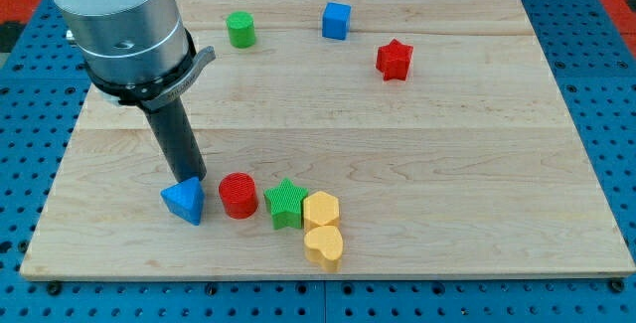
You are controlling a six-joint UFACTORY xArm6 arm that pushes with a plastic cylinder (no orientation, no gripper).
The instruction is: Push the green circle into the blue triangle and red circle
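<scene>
The green circle (240, 30) stands near the view's top left of the wooden board. The blue triangle (184, 201) lies near the view's bottom left, with the red circle (238, 195) just to its right, a small gap between them. My tip (191, 179) is down on the board right behind the blue triangle, touching or nearly touching its upper edge, far below the green circle.
A green star (286, 203) sits right of the red circle, touching a yellow hexagon (321, 210) with a yellow heart (323, 246) below it. A blue cube (337, 20) and a red star (395, 60) are at the top. The board's edge (60, 164) runs along the left.
</scene>
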